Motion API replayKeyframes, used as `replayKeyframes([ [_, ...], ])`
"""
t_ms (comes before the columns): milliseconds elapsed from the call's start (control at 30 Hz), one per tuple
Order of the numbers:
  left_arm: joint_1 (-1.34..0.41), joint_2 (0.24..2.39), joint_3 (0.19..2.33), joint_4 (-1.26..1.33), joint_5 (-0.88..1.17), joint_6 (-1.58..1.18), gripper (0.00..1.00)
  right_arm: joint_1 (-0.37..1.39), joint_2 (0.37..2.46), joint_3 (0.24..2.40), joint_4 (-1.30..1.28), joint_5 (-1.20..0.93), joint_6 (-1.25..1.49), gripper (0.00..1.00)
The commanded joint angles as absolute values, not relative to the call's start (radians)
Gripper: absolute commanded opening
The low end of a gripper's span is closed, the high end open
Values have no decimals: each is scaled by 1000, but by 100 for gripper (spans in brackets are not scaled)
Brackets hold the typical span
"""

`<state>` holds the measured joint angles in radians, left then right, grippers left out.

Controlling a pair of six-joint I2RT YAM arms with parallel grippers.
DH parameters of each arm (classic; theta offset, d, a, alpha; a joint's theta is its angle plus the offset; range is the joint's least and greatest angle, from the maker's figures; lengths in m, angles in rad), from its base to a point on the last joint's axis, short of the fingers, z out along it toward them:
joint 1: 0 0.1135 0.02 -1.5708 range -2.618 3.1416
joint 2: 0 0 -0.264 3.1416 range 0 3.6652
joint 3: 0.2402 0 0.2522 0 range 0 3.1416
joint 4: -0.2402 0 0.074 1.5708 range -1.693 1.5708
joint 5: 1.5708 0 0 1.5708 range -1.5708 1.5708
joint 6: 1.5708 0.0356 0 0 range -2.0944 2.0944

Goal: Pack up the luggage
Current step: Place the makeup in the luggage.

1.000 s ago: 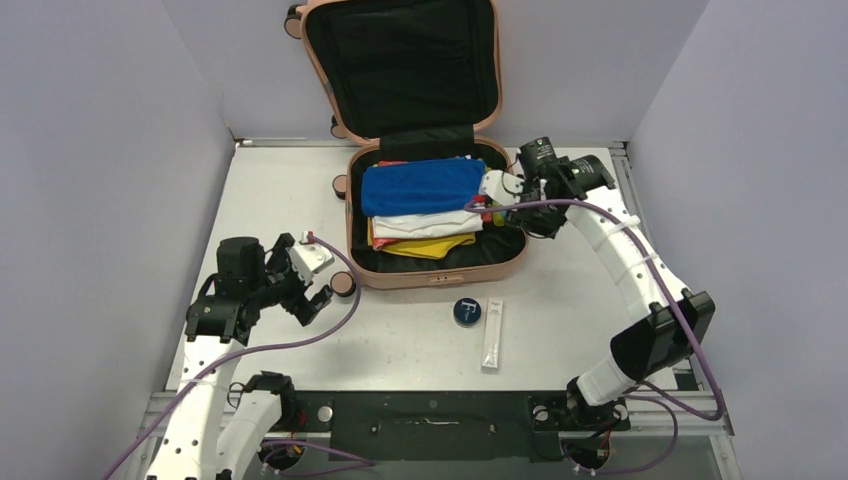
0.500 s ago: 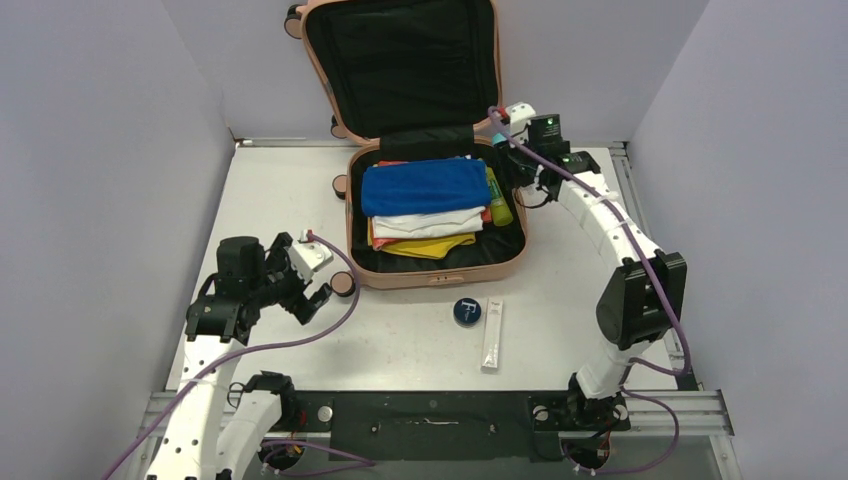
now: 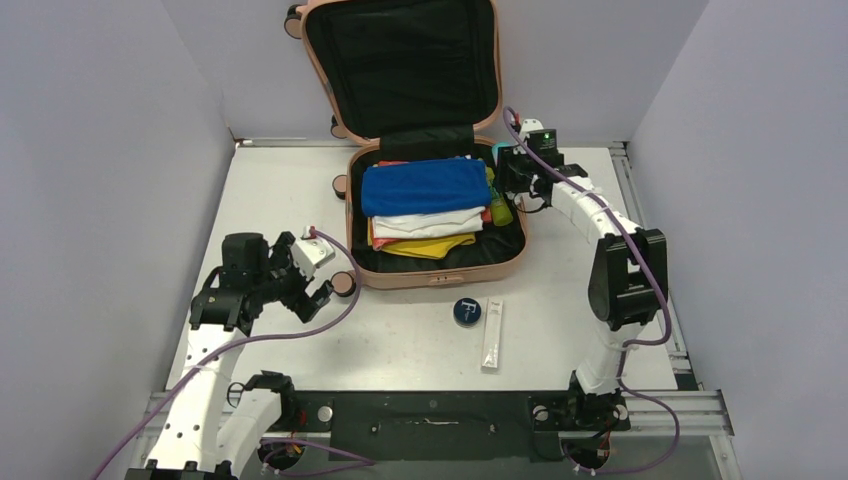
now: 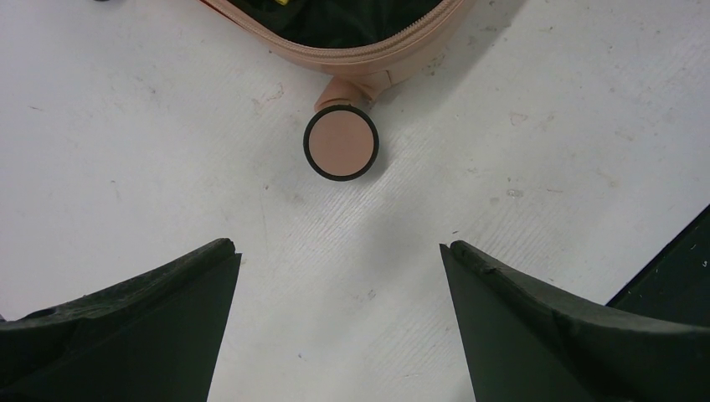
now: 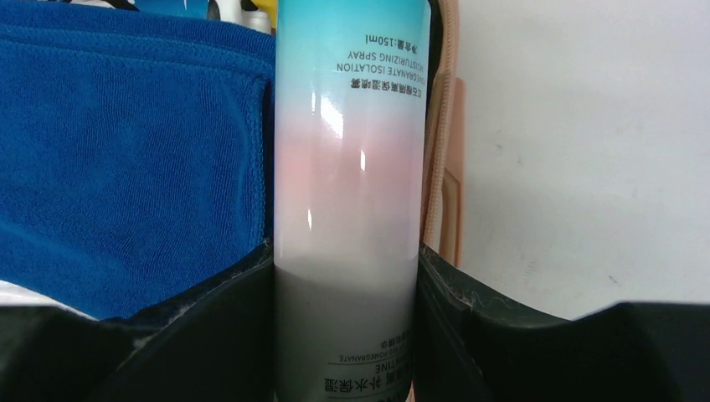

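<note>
While the left claw (image 3: 318, 278) hangs wide open over bare tabletop (image 3: 270, 190), holding nothing, the right claw (image 3: 512, 176) is partly closed on a spray bottle (image 5: 347, 167). In the right wrist view both fingers (image 5: 239, 293) press the bottle's white lower half. Its teal end points to the top of that view.

The luggage (image 3: 440, 272) lies open at 12 o'clock on the tabletop, its lid (image 3: 400, 60) propped up against the back wall. The right claw is at the shell's 2 o'clock rim. There the bottle sits in the gap between a blue towel (image 5: 126, 151) at its 9 o'clock and the pink zippered wall at its 3 o'clock. Whether it touches the lining I cannot tell.

The towel tops a stack of white and yellow clothes (image 3: 428, 232) that fills most of the shell. A yellow-green tube (image 3: 500, 211) lies just beside the stack, at its 3 o'clock.

The left claw is at the luggage's 8 o'clock, near a wheel (image 4: 341, 143) and apart from it. At the luggage's 6 o'clock, a blue tin (image 3: 467, 311) and a white sachet (image 3: 492, 335) lie side by side.
</note>
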<state>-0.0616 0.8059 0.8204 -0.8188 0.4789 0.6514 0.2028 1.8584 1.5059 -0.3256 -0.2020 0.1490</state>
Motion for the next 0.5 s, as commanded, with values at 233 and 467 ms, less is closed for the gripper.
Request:
replayKeyframes([
  [233,-55,811,870,-788,504,638,96,235,1898,1511,-202,-207,193,6],
  [467,-55,802,868,-795,504,641,96,248,1906,1516,-216,-196,176,20],
])
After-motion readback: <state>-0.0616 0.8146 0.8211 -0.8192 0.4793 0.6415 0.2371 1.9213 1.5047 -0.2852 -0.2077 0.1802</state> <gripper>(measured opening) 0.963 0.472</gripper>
